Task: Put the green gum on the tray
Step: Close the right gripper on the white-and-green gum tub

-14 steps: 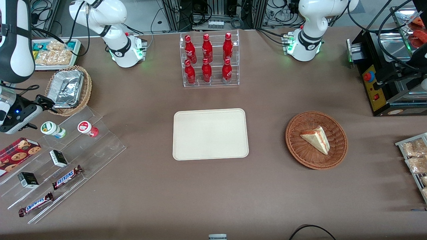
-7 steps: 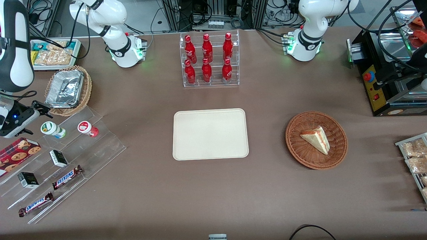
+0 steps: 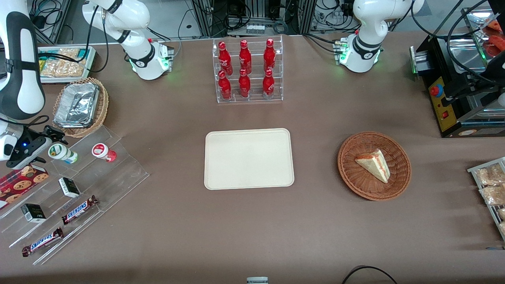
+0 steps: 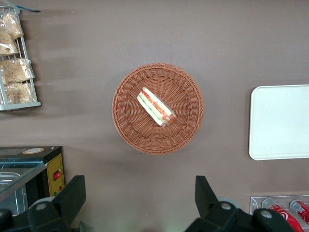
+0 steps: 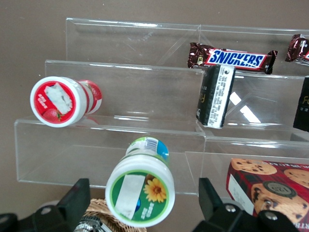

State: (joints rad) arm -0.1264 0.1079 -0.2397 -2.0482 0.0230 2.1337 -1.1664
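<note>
1. Now poised at the working arm's end of the table: gripper (image 3: pixel 46 142), fingers spread wide, one on each side of the green gum (image 3: pixel 62 153) but with clear gaps, touching nothing.
2. Seen from the right wrist view: fingertips (image 5: pixel 79 198) flanking the green gum (image 5: pixel 140 194), its green-and-white lid with a flower print facing the camera.
3. Standing on the top step of the clear stepped stand (image 3: pixel 118 173), beside the red-lidded bottle (image 3: pixel 103 152) on the next step down, the two apart.
4. Lower on the stand: two small black boxes (image 3: pixel 69 187) and two Snickers bars (image 3: pixel 79 209), nearer the front camera than the bottles.
5. Lying on the stand's top step, near the gripper: a red cookie box (image 3: pixel 19 180).
6. Farther from the front camera than the green gum: a wicker basket holding a foil container (image 3: pixel 77 105).
7. Resting mid-table, well apart from the gum: the tray (image 3: pixel 249 158), cream, flat, nothing on it.
8. Toward the parked arm's end: a round wicker basket (image 3: pixel 374 165) with a sandwich wedge (image 3: pixel 373 164) in it.
9. Farther from the front camera than the tray: a clear rack of red bottles (image 3: pixel 247 70).
</note>
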